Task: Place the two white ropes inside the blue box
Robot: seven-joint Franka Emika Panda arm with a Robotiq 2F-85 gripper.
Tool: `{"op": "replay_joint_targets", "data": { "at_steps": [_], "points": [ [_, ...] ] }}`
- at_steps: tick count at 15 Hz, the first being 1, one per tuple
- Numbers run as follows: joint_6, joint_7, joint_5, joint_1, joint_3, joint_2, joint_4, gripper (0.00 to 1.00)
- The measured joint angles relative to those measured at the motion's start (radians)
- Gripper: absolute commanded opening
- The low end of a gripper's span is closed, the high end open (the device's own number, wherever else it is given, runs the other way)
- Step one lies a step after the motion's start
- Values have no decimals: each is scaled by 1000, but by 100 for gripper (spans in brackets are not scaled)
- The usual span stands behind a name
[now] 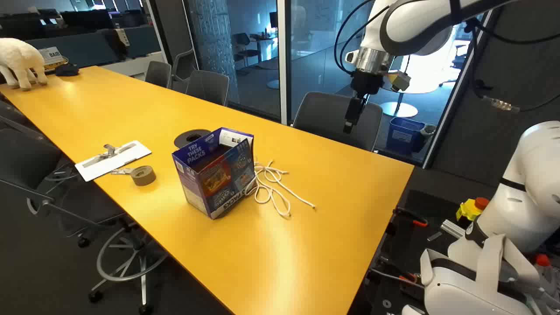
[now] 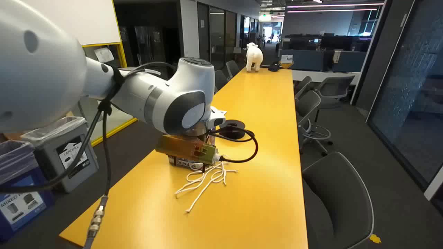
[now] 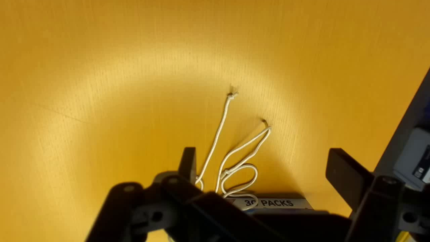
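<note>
Nearest in the wrist view, the gripper (image 3: 263, 158) sits low toward six o'clock, its jaws spread wide, one toward seven o'clock and its partner toward four. Below, white ropes (image 3: 226, 172) lie on the yellow table (image 3: 134, 161), a knotted end aimed at one o'clock. A loop overlaps the printed edge of the blue box (image 3: 285, 203) near five o'clock; whether it touches the cardboard, I can't fairly say.

Closest in an exterior view is a white headset (image 1: 477, 280), at four o'clock. The gripper hangs in the air at two o'clock, pointing down. The blue box stands upright on the table with its top uncovered, and the ropes sprawl outside it, at its three o'clock side. A black spool (image 1: 188, 138) sits behind it toward eleven o'clock; a roll of brown tape (image 1: 143, 176) lies toward nine, near a white board (image 1: 98, 169) with a metal clip (image 1: 110, 151).

Foremost in an exterior view, the white arm (image 2: 138, 93) takes up ten o'clock, an amber housing (image 2: 185, 148) at its wrist screening most of the gripper and box. The ropes show on the table at six o'clock, in front of the box.
</note>
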Motion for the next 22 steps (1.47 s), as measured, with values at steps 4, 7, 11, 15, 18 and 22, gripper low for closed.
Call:
{"op": "replay_joint_targets", "data": {
  "at_steps": [4, 7, 11, 15, 18, 22],
  "points": [
    [-1, 0, 0, -1, 1, -4, 9, 100],
    [10, 1, 0, -6, 5, 9, 3, 100],
    [173, 9, 0, -7, 18, 73, -7, 100],
    [434, 20, 0, -5, 55, 225, 0, 100],
    [587, 20, 0, 0, 76, 394, 46, 100],
    [653, -8, 39, -18, 123, 648, 192, 100]
  ]
}}
